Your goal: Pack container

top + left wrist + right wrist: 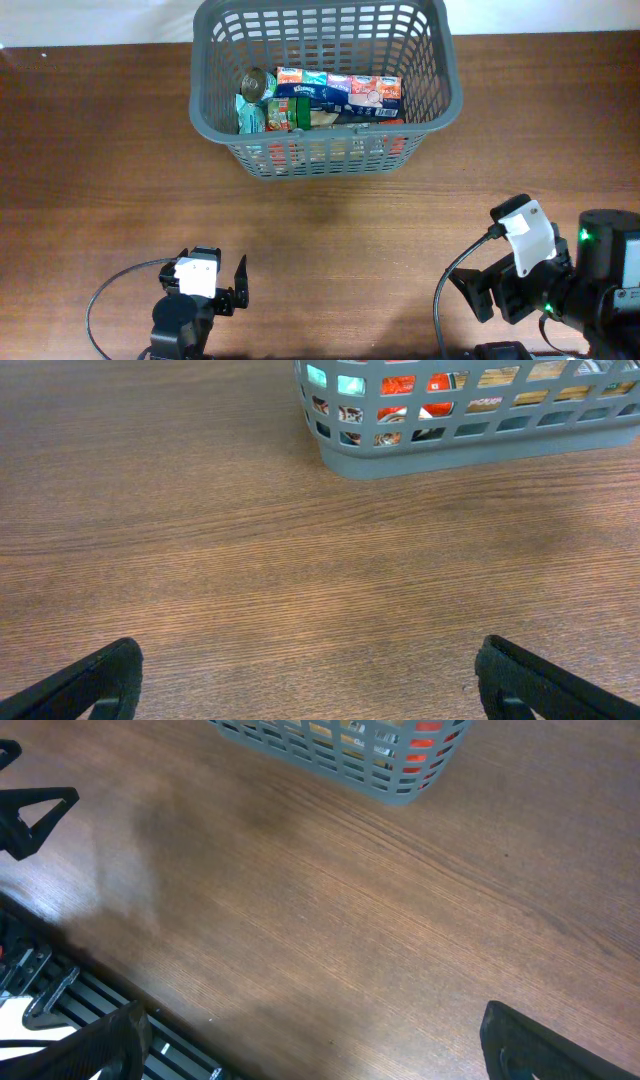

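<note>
The container (322,160) is a large grey lattice basket at the back middle of the wooden table. It holds several packets, a tissue pack and a can. It also shows in the left wrist view (470,445) and in the right wrist view (345,755). My left gripper (305,680) is open and empty, low at the front left, far from the container. My right gripper (315,1045) is open and empty at the front right, high over the table top.
The wooden table (330,250) stretches bare between the container and both arms. The left arm's base and cable (190,300) sit at the front left. The right arm's body (560,280) sits at the front right. A metal rail (70,990) runs below the table edge.
</note>
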Motion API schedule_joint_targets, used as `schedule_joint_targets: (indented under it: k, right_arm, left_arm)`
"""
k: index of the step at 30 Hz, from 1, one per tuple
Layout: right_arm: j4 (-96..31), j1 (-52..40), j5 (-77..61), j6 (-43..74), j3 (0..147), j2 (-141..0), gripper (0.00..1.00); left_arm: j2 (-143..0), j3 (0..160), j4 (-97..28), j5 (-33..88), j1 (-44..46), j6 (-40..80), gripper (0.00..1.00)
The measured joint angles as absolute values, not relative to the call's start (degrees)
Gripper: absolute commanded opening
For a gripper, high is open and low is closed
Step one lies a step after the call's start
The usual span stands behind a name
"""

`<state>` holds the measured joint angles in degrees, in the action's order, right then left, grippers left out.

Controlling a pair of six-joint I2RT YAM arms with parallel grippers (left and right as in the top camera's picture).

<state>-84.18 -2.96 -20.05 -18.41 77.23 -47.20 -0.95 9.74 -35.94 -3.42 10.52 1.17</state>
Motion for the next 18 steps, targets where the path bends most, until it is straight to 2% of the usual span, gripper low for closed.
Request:
schedule_joint_targets:
  k: [10,14,18]
  right_arm:
    - [-80.7,-3.8,-18.9,-18.9,77.0,-47.1,0.99]
    - [-68.8,-6.1,-18.2,-20.2,71.6,-44.1,0.99]
    - [-54.4,-9.6,-18.0,-21.3,59.4,-37.8,0.99]
  left_arm:
    - [-1.0,9.7,-35.9,-3.4,10.5,1.2,0.99]
    - [-1.0,9.7,-35.9,-3.4,10.5,1.2,0.99]
    - [-0.8,9.7,-35.9,-3.4,10.5,1.2,0.99]
